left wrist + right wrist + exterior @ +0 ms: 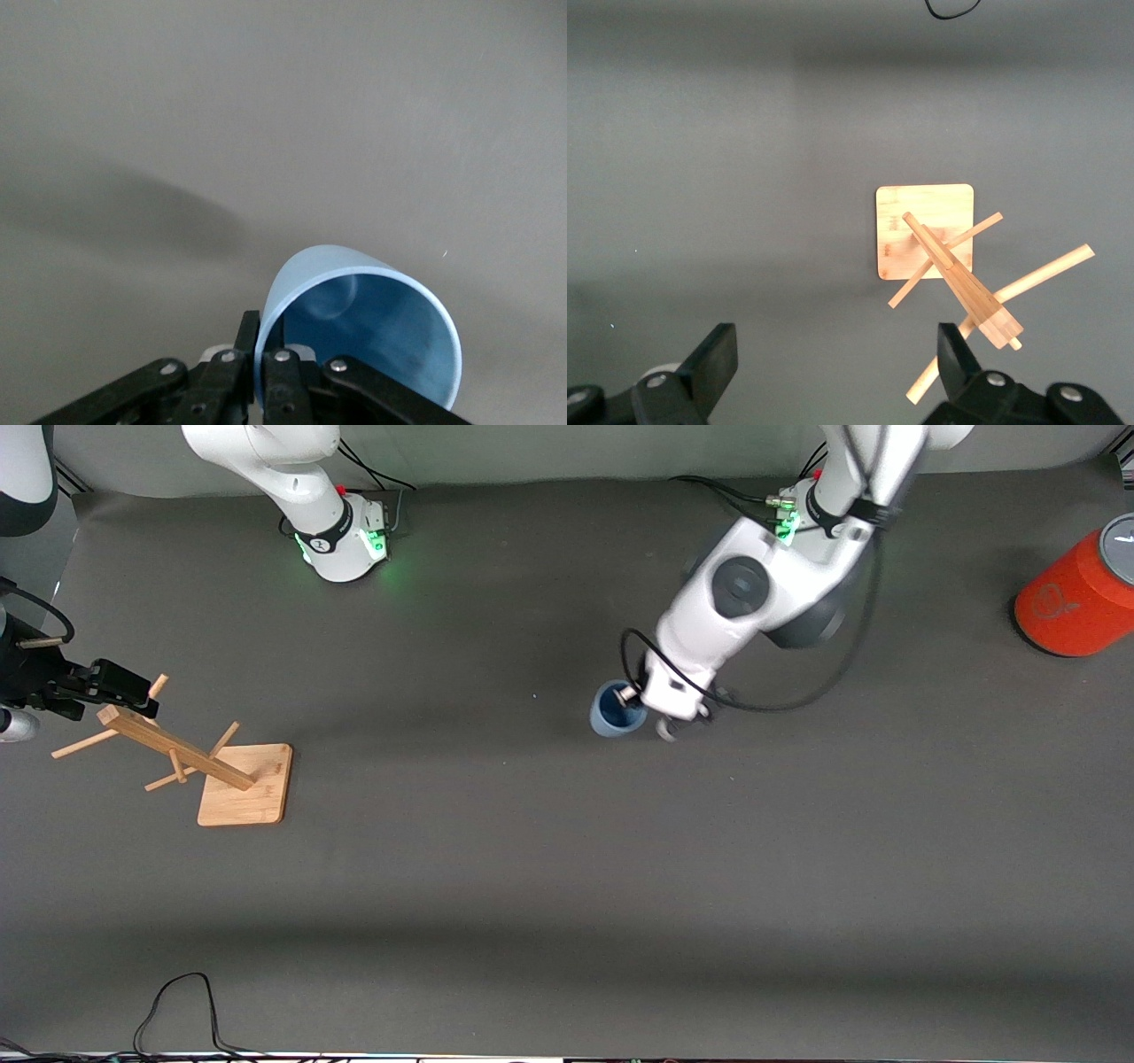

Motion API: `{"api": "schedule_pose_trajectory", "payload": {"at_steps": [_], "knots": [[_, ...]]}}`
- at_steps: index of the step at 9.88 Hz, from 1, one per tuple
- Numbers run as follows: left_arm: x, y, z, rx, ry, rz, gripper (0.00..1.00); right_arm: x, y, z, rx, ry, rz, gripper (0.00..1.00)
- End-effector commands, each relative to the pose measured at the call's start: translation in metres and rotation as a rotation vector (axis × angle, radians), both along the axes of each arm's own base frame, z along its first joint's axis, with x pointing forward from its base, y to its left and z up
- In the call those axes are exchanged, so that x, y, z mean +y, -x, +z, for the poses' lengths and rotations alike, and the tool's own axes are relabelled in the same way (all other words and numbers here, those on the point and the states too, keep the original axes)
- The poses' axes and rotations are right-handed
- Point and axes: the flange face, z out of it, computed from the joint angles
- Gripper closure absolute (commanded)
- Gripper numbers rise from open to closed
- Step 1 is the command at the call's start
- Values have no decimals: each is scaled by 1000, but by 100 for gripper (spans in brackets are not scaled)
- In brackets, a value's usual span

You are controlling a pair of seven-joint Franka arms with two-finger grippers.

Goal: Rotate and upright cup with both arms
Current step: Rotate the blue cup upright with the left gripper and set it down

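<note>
The pale-blue cup [617,710] is near the table's middle with its mouth turned up, so its darker inside shows. My left gripper [631,695] is shut on the cup's rim wall, with one finger inside and one outside. In the left wrist view the cup [372,310] fills the space just past the left gripper [264,332]. I cannot tell whether the cup's base touches the table. My right gripper [124,691] is open and empty, up over the top of a wooden peg rack at the right arm's end. It is also open in the right wrist view [837,363].
The wooden peg rack [244,784] stands on a square base, and it also shows in the right wrist view [924,230]. A large orange-red cylinder [1076,598] lies at the left arm's end of the table. A black cable [177,1001] loops at the table's near edge.
</note>
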Motion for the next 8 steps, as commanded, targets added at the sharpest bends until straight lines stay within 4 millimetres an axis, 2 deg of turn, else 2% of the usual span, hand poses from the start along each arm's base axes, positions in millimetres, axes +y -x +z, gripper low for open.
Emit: {"api": "schedule_pose_trajectory", "payload": {"at_steps": [1, 2, 4, 6, 7, 8], "knots": [[-10, 45, -20, -26, -17, 15, 100, 1, 8, 6, 9, -7, -7, 0], [-22, 61, -43, -14, -65, -13, 100, 2, 9, 7, 9, -9, -9, 0], [-30, 67, -81, -39, -127, -2, 100, 2, 9, 6, 11, -10, -32, 0], [-29, 67, -89, -35, -136, -2, 100, 1, 8, 4, 14, -10, -29, 0], [-27, 65, -89, -36, -138, -4, 67, 1, 8, 3, 17, -10, -29, 0], [-28, 64, -87, -34, -139, 1, 16, 1, 8, 3, 17, -10, -26, 0]]}}
